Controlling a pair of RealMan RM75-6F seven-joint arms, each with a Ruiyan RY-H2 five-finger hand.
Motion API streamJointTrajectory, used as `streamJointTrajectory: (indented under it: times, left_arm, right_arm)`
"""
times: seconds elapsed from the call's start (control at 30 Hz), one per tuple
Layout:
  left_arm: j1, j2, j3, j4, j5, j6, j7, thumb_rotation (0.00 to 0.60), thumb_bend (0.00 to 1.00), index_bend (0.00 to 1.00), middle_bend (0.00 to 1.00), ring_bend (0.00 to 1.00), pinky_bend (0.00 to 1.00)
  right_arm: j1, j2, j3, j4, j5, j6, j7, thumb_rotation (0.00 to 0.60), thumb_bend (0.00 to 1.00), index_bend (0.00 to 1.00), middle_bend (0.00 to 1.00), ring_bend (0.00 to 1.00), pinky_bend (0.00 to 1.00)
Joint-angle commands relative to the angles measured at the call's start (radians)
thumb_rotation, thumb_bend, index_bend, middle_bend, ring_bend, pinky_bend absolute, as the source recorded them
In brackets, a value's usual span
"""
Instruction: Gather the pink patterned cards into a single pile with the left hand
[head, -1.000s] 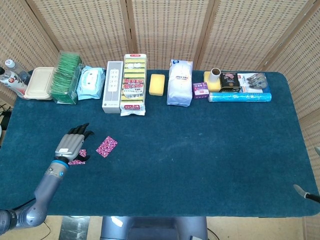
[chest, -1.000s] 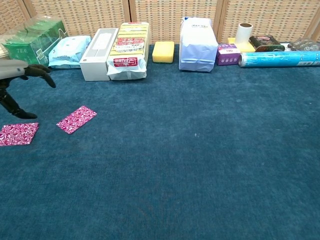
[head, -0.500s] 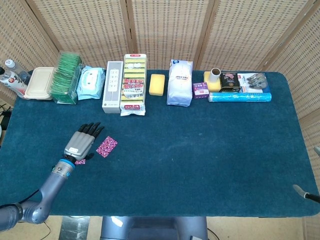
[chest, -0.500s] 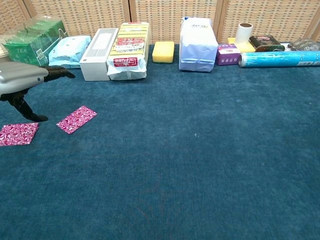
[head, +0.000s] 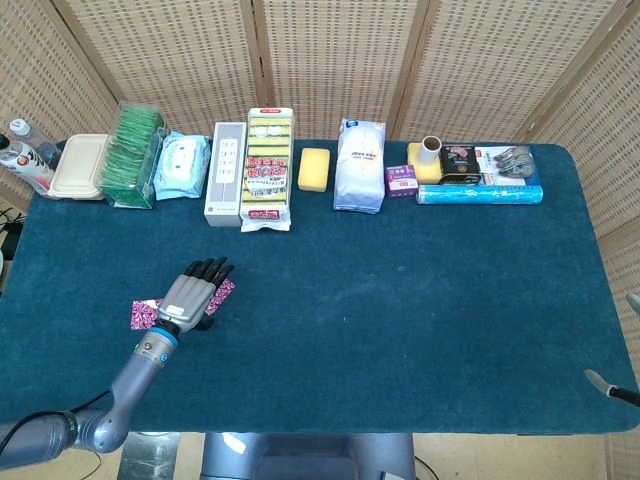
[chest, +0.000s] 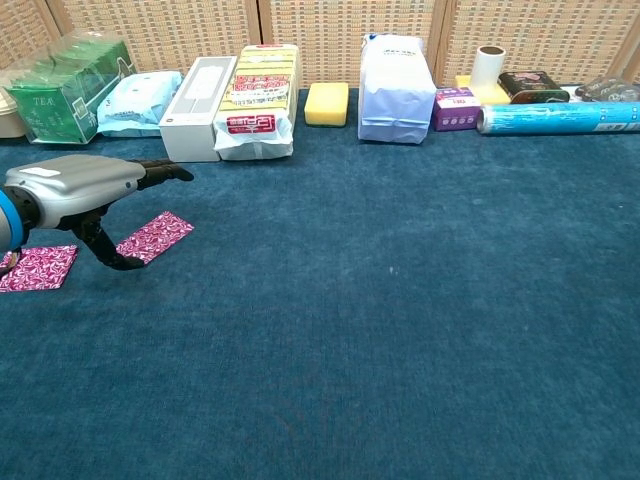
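Blue felt covers the table (head: 400, 300), with groceries lined along its far edge before wicker screens. Near the left side, the left hand (chest: 85, 190) hovers with fingers spread and empty, directly over the right-hand pink card (chest: 158, 236), whose long axis runs diagonally, far-right to near-left. A second pink card (chest: 38, 267) lies just left, apart from it. Only the chest view shows the gap beneath the palm; the head view hides most of that card. The right hand is only partly seen, at the head view's right edge.

— Where are the pink patterned cards?
— Two, flat and apart on the bench: the near card (chest: 38, 267) at the left edge, the far card (chest: 155, 237) angled beside it.
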Motion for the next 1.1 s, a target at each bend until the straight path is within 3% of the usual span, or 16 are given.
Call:
streamJointTrajectory:
  times: [0.03, 1.1]
  left_arm:
    - [-0.004, -0.018, -0.005, 0.013, -0.013, 0.010, 0.016, 0.600, 0.23, 0.00, 0.00, 0.00, 0.07]
    - [0.005, -0.104, -0.010, 0.123, -0.029, 0.024, 0.023, 0.600, 0.23, 0.00, 0.00, 0.00, 0.07]
  right_arm:
    - [0.000, 0.001, 0.000, 0.001, 0.000, 0.000, 0.004, 0.600, 0.00, 0.04, 0.00, 0.00, 0.00]
    - [0.002, 0.005, -0.002, 0.008, -0.002, -0.006, 0.026, 0.600, 0.00, 0.04, 0.00, 0.00, 0.00]
